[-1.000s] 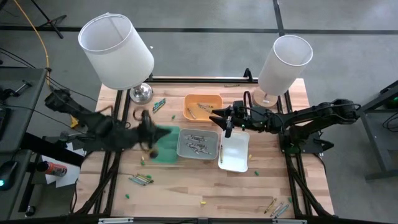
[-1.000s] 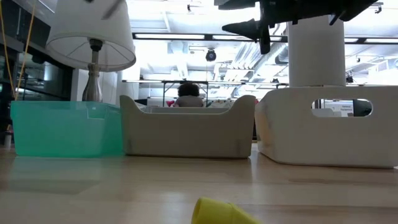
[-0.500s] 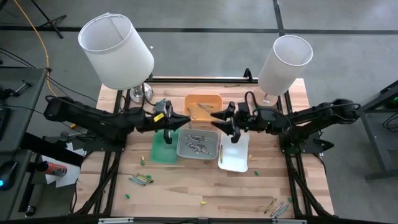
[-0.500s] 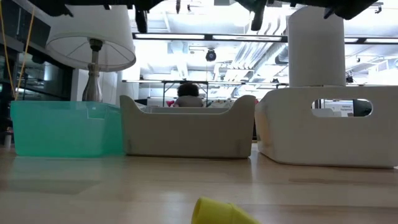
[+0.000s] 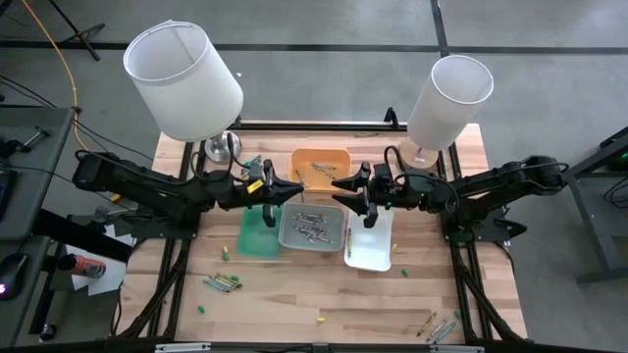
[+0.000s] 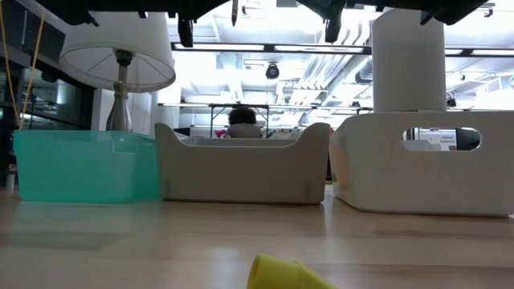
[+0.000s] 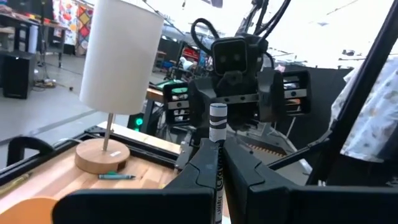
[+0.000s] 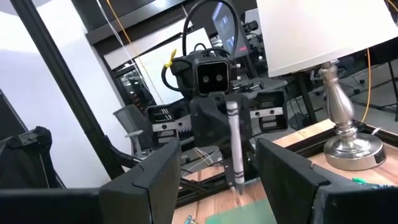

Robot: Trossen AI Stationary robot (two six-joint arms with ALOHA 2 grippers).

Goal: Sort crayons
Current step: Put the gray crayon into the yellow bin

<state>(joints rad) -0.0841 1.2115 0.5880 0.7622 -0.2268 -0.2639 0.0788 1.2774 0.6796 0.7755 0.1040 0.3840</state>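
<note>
Crayons lie scattered on the wooden table [image 5: 294, 304] and in the trays; the grey tray [image 5: 312, 226] at the middle serves as landmark. Inside it lies a heap of grey crayons [image 5: 310, 226]. Behind it, toward the lamps, the orange tray [image 5: 320, 168] holds a few more crayons. A green tray [image 5: 257, 235] touches its left side and a white tray [image 5: 371, 241] stands just beside its right side, with a thin yellow crayon [image 5: 348, 238] inside the white one along its left edge.

Above the back left corner of the grey tray hangs the left gripper [image 5: 286, 190], its fingers narrow and clamped on a grey crayon [image 7: 216, 127] that stands upright between them in the left wrist view. Above the back right corner hangs the right gripper [image 5: 343, 186], facing the left one with its fingers half open and nothing between them.

More crayons lie in front of the grey tray: a small bunch [image 5: 223, 282] well to the front left, another bunch [image 5: 439, 327] near the table's front right corner. A yellow crayon end [image 6: 285, 273] shows close in the low view.
</note>
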